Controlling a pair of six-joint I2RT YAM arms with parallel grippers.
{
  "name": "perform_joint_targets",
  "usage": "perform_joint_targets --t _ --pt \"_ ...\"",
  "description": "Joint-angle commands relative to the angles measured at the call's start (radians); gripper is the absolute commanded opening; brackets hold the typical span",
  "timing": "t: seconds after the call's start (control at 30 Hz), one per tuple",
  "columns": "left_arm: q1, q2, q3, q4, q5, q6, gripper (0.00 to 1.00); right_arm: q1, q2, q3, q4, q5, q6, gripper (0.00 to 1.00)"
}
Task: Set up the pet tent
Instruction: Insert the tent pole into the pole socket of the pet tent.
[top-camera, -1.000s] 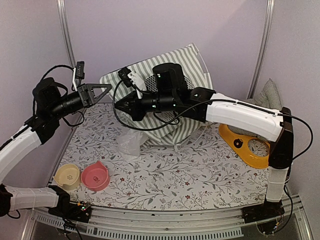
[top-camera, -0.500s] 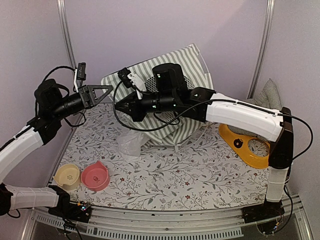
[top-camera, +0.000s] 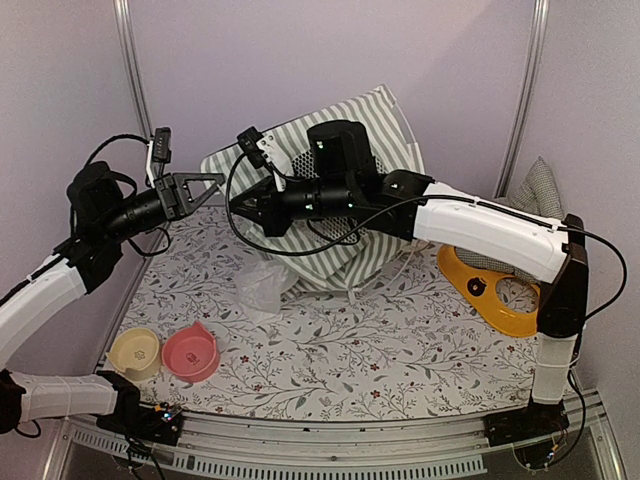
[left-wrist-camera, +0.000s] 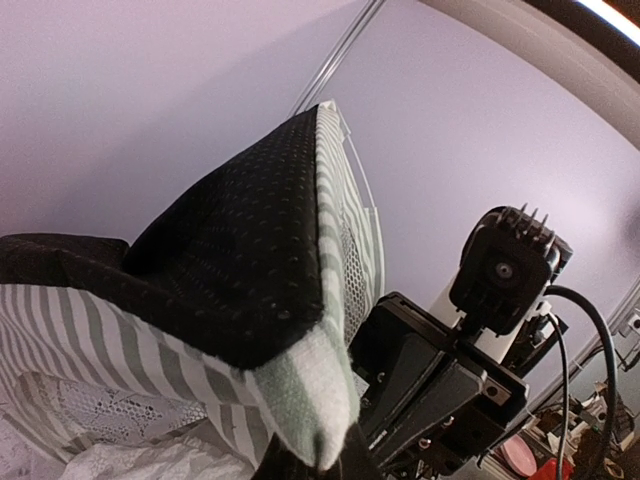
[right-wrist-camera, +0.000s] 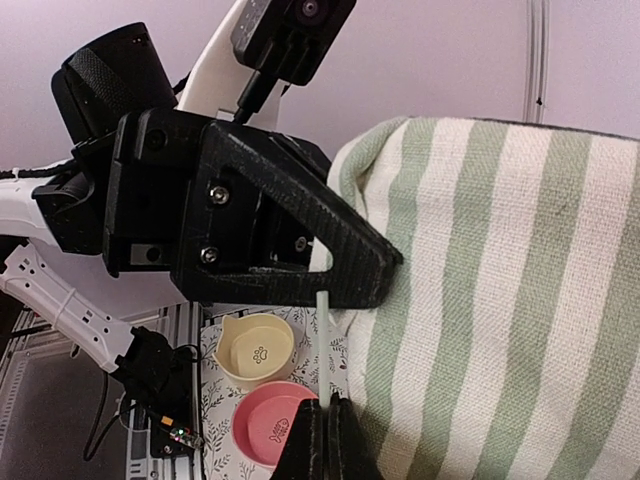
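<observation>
Two robot arms meet above the back left of a table covered with a floral cloth (top-camera: 400, 350). The pet tent (top-camera: 385, 125), green-and-white striped fabric, sits at the back centre, leaning against the rear wall, partly collapsed and mostly hidden behind the right arm. Its black dotted panel (left-wrist-camera: 240, 260) fills much of the left wrist view, with white lace (left-wrist-camera: 100, 415) bunched below it.

The left gripper (top-camera: 212, 181) is held above the table at the tent's left corner. In its wrist view a striped corner of the fabric runs down between the closed fingertips, so it is pinching the tent.

The right gripper (top-camera: 236, 206) reaches across from the right, its tip just beside the left gripper. Its fingers are pressed together on a thin white pole (right-wrist-camera: 322, 345), which stands upright from the fingertips beside the striped fabric.

A crumpled clear plastic bag (top-camera: 260, 285) lies on the cloth in front of the tent. A pink bowl (top-camera: 190, 352) and a pale yellow bowl (top-camera: 134, 352) sit touching near the front left. A yellow plastic tray (top-camera: 460, 268) lies at the right, with a gingham cushion (top-camera: 541, 190) propped in the back right corner.
</observation>
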Motion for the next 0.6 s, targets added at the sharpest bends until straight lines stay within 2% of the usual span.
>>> perform_joint_targets --t 0.0,0.57 --pt "0.006 -0.035 0.03 0.053 0.008 -0.03 0.0 -0.036 0.022 0.017 -0.017 0.048 0.023 0.0" --pt "0.006 -0.03 0.042 0.077 -0.002 -0.124 0.0 -0.036 0.036 0.018 -0.037 0.057 0.023 0.0"
